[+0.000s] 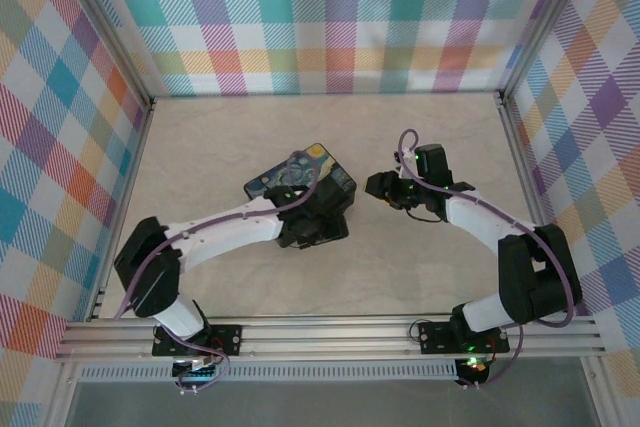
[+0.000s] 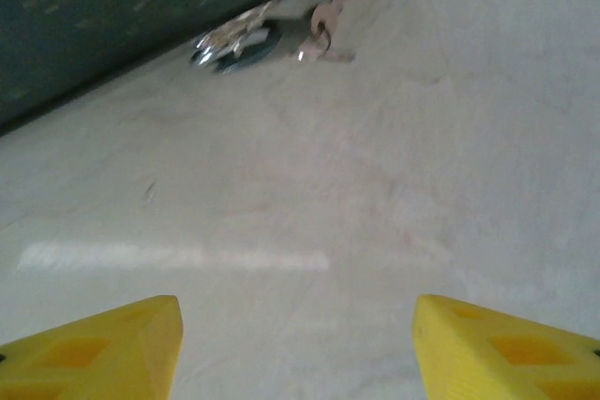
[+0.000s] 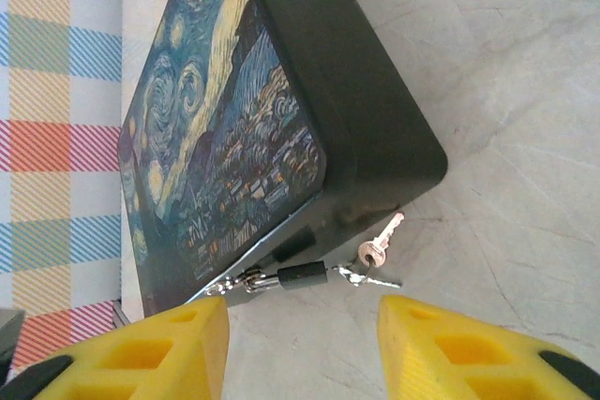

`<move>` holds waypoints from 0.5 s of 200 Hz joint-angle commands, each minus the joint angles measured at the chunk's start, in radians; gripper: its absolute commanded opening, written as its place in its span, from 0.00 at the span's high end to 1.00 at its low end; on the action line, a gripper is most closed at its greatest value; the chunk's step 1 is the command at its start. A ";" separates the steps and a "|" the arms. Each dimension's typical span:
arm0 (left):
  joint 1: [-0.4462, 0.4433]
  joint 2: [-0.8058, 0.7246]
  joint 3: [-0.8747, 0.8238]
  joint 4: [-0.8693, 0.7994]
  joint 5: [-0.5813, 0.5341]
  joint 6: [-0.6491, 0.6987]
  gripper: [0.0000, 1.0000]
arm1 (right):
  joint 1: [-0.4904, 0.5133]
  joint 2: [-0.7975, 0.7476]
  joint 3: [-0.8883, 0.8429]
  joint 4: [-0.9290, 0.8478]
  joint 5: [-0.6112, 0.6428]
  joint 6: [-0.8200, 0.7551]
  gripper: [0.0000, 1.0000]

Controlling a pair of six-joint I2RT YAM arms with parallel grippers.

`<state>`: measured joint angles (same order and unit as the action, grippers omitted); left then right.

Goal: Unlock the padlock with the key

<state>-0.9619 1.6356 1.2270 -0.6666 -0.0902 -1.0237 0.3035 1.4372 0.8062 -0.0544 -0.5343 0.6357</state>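
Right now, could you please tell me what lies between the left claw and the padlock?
That stretch is bare: in the left wrist view, plain tabletop runs from the open left claw up to the padlock.

tin [image 3: 225, 138]: I see painted metal, a soft sheen on the lid, dark smooth sides.
padlock [image 3: 302, 276]: dark matt body, bright silvery shackle.
key [image 3: 380, 243]: pale polished metal.
table [image 3: 506, 138]: smooth stone-look top, faintly glossy to me.
walls [image 1: 330, 17]: matt checked print.

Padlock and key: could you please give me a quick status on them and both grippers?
Left gripper open, empty. Right gripper open, empty, facing padlock. Lock sits at tin front edge, key beside it. Nothing in between.
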 commanded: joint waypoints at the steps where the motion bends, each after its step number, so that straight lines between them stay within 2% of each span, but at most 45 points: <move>1: -0.028 0.081 -0.016 0.142 -0.158 -0.080 0.34 | -0.014 -0.049 -0.013 -0.043 -0.015 -0.038 0.55; 61: -0.041 0.192 -0.028 0.195 -0.350 -0.181 0.32 | -0.042 -0.095 -0.050 -0.054 -0.031 -0.049 0.54; 100: -0.041 0.249 -0.032 0.301 -0.393 -0.165 0.33 | -0.059 -0.071 -0.058 -0.026 -0.066 -0.053 0.55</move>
<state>-0.9901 1.8427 1.2003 -0.4397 -0.3962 -1.1709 0.2543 1.3586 0.7586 -0.0917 -0.5568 0.6109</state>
